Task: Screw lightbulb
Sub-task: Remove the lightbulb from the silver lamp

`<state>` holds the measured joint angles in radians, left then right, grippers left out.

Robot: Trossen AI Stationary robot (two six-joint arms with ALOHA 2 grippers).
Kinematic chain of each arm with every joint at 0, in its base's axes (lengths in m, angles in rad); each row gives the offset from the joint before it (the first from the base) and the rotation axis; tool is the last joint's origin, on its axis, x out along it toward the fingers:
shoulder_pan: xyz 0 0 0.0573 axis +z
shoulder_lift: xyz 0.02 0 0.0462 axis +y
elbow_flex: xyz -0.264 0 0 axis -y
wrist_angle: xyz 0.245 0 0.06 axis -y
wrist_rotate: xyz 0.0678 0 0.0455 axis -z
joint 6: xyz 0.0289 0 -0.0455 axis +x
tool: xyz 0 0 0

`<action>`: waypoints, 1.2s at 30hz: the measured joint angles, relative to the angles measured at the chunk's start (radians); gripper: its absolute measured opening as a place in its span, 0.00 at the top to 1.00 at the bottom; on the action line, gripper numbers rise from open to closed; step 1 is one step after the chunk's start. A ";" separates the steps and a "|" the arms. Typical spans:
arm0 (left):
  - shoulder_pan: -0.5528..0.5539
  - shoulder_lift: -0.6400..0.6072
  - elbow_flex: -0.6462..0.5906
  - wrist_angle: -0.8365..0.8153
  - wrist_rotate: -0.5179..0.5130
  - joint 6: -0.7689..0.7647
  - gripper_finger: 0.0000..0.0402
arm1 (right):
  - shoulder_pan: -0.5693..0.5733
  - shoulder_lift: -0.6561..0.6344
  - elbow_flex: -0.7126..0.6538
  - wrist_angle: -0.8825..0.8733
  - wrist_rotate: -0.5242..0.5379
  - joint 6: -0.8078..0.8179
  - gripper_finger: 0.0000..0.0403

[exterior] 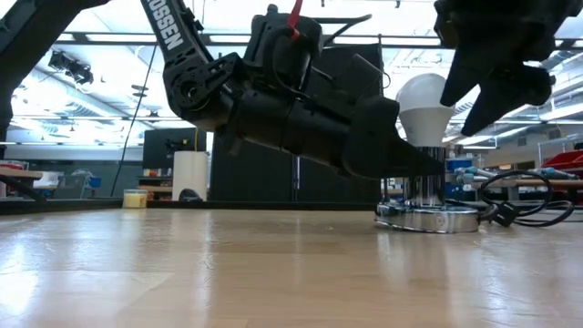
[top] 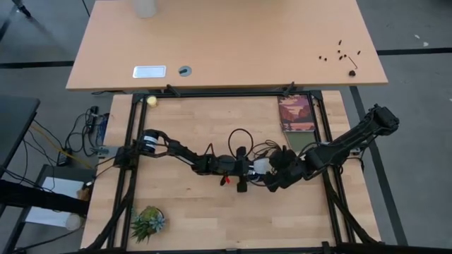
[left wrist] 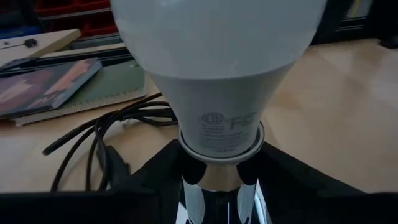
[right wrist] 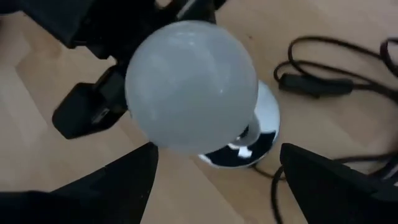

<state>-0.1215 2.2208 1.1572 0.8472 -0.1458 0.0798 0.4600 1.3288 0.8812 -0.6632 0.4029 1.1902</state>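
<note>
One white frosted lightbulb (exterior: 426,109) stands upright, left end effector (exterior: 401,159) around the chrome socket below it, right end effector (exterior: 496,87) spread wide above

The lightbulb (left wrist: 217,68) dome is cut off at the frame's top in my left wrist view. My left gripper (exterior: 401,150) hides its screw base in the low view. My right gripper (exterior: 496,87) is cropped above.

pale wooden plank bench (top: 212,212) framed by black metal rails (top: 128,176). beyond it, a larger tan laminate desk (top: 247,42) on grey floor (top: 417,28). in the low view, bright ceiling strip lights (exterior: 91,55) and a white cylindrical bin (exterior: 189,175) far behind.
</note>
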 joint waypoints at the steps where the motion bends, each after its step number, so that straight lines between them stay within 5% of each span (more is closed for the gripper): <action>1: 0.000 0.000 0.000 0.000 -0.015 0.001 0.55 | -0.003 0.010 0.010 -0.008 -0.004 0.019 0.14; 6: 0.005 0.000 0.000 -0.002 -0.130 -0.010 0.55 | -0.004 0.094 0.096 -0.113 0.008 0.056 0.14; 11: 0.005 0.000 0.000 0.003 -0.208 -0.084 0.55 | 0.002 0.190 0.192 -0.145 0.135 0.046 0.14; 22: 0.002 0.000 0.000 0.015 -0.220 -0.163 0.55 | -0.007 0.274 0.221 -0.148 0.297 0.242 0.14; 30: 0.002 0.000 0.000 -0.001 -0.220 -0.164 0.55 | 0.077 0.311 0.221 -0.172 0.568 0.356 0.14; 36: 0.002 0.000 0.000 -0.010 -0.222 -0.163 0.55 | 0.107 0.402 0.227 -0.176 0.601 0.407 0.14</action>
<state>-0.1200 2.2204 1.1572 0.8376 -0.3683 -0.0830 0.5674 1.7304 1.1079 -0.8394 1.0039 1.5970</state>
